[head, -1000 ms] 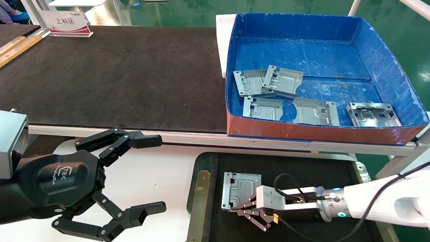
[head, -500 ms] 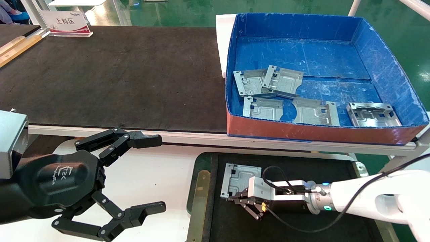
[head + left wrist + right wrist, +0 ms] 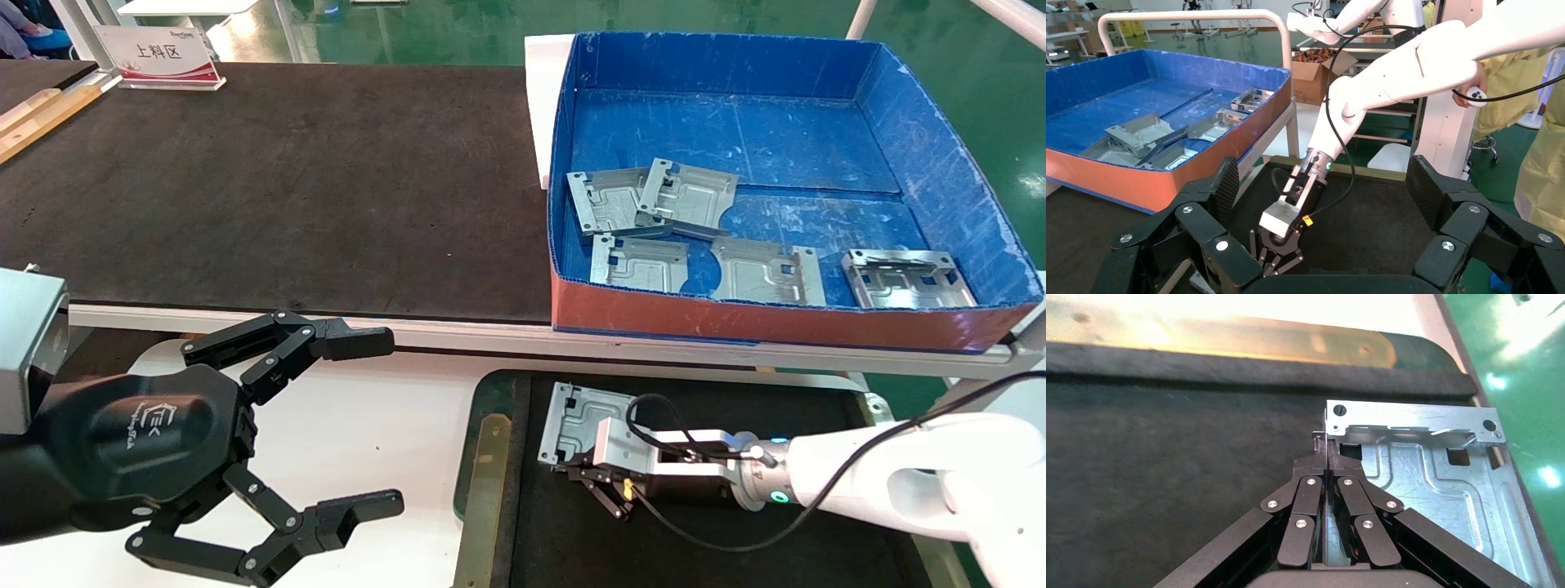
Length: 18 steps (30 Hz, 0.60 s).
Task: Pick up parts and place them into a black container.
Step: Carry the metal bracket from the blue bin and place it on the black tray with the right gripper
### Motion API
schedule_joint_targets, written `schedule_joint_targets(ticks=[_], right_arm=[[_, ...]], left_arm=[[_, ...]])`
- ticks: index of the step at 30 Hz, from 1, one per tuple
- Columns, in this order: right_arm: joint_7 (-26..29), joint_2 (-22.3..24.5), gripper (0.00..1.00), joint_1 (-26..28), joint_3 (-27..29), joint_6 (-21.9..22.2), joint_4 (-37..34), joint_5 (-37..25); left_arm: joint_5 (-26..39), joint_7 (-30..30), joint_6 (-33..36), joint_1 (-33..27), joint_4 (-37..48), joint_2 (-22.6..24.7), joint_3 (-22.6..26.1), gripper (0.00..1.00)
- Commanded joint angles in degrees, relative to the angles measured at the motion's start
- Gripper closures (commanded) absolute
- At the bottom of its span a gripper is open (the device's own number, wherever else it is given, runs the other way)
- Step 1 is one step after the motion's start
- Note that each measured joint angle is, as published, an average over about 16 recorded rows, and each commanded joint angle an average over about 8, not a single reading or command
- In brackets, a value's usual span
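1. Fingers of the left gripper (image 3: 359, 425) stand spread wide with nothing between them; it hangs idle over the white surface (image 3: 384, 441), nearest the camera and well to the left of the work.
2. Just beyond, the right gripper (image 3: 584, 474) is low inside the black container (image 3: 735, 392), pinched tight on a bent edge tab of one part (image 3: 576, 412). The right wrist view shows the thin metal edge clamped between both fingertips (image 3: 1333, 462).
3. That held part sits in the container's far-left area, close to the green rim; I cannot tell whether it rests flat on the floor yet.
4. This looks like the placing step, nearly done. Next it calls for settling the plate flat, parting the fingers, and lifting clear without dragging it.
5. Farthest off, five more parts (image 3: 641, 263) lie in the blue box (image 3: 940, 139), two overlapping.
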Motion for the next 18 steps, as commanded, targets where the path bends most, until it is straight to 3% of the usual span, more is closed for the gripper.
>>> schedule_joint_targets(ticks=[1, 8, 9, 10, 16, 18], right_arm=[[0.18, -0.02, 1.0, 0.04, 0.07, -0.58, 0.13, 0.11], [0.6, -0.07, 1.0, 0.17, -0.09, -2.13, 0.19, -0.11], [0.62, -0.11, 0.96, 0.17, -0.16, -2.16, 0.16, -0.21], [0.64, -0.16, 0.87, 0.16, -0.23, -2.19, 0.13, -0.32], [0.71, -0.43, 0.12, 0.2, -0.61, -2.4, 0.04, -0.85], [0.65, -0.48, 0.0, 0.22, -0.68, -2.44, 0.04, -0.95]], left_arm=[[0.0, 0.0, 0.0, 0.0, 0.0, 0.0, 0.0, 0.0], [0.0, 0.0, 0.0, 0.0, 0.0, 0.0, 0.0, 0.0], [0.0, 0.0, 0.0, 0.0, 0.0, 0.0, 0.0, 0.0], [0.0, 0.0, 0.0, 0.0, 0.0, 0.0, 0.0, 0.0], [0.0, 0.0, 0.0, 0.0, 0.0, 0.0, 0.0, 0.0], [0.0, 0.0, 0.0, 0.0, 0.0, 0.0, 0.0, 0.0]])
